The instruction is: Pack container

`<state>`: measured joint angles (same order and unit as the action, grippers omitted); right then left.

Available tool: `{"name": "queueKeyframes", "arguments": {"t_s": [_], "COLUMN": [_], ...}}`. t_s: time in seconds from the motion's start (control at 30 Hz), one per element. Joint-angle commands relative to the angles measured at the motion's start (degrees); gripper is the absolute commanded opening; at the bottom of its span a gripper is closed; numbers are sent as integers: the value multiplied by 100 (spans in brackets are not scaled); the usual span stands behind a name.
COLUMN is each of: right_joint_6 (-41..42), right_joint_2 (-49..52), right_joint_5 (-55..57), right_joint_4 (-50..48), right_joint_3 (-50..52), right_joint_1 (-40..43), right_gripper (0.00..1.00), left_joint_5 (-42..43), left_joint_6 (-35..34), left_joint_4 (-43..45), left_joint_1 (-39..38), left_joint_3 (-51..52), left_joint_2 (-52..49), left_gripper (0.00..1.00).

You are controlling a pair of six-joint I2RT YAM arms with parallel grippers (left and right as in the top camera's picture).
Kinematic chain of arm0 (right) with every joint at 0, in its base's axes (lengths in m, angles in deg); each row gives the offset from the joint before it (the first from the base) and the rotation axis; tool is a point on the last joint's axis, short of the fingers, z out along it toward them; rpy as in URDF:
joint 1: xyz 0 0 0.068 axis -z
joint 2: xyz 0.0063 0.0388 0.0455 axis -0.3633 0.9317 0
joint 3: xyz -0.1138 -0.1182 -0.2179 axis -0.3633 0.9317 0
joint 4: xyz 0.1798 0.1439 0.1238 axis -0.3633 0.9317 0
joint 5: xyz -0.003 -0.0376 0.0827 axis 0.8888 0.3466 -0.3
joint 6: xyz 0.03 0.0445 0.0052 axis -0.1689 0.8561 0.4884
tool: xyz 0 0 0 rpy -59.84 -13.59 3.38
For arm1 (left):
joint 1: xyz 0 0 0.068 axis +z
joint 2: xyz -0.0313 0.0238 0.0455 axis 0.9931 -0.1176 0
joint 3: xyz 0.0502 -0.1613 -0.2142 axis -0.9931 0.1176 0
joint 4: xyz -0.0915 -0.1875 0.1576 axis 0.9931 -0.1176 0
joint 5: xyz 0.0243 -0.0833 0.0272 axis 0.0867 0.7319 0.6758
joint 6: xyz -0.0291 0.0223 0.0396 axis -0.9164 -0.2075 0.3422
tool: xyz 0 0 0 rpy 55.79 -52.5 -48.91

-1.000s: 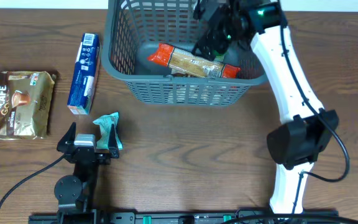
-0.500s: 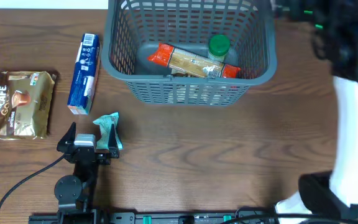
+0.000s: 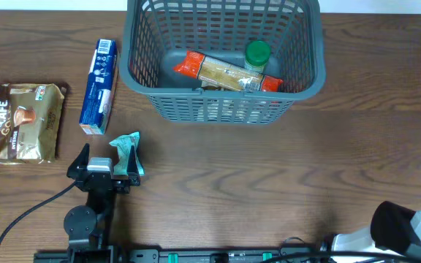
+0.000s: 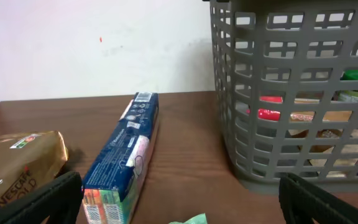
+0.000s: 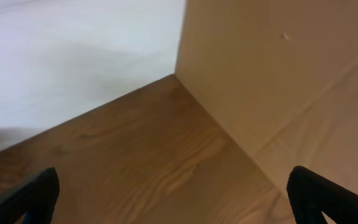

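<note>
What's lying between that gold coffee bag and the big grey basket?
Between the coffee bag and the basket lies one long blue box, flat on the wood and touching neither. The overhead view shows it best.

The basket (image 3: 218, 108) was grey-teal, its sides an open lattice. Inside it, a packet (image 3: 225, 73) was tan with orange-red ends, and a lid (image 3: 257, 52) was green. The box (image 3: 97, 86) was blue with white print. The pouch (image 3: 20, 120) was gold and dark brown. The wrapper (image 3: 128, 152) was teal. The table (image 3: 269, 183) was brown with wood grain.
</note>
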<state>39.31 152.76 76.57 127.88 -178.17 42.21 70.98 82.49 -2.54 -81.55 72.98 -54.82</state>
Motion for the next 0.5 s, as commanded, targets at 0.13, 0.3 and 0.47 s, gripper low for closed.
{"name": "queueKeyframes", "arguments": {"t_s": [0.13,0.3,0.47], "right_joint_6": [326,323,326], "right_joint_2": [166,166,168], "right_joint_5": [-1054,-1054,-1054], "right_joint_4": [83,232,238], "right_joint_3": [151,173,173], "right_joint_1": [503,498,496], "right_gripper": [99,99,99], "left_joint_5": [17,17,17], "left_joint_6": [55,55,55], "left_joint_4": [26,26,26], "left_joint_1": [-22,-24,-22], "left_joint_3": [13,13,13], "left_joint_2": [35,35,35], "left_gripper": [99,99,99]}}
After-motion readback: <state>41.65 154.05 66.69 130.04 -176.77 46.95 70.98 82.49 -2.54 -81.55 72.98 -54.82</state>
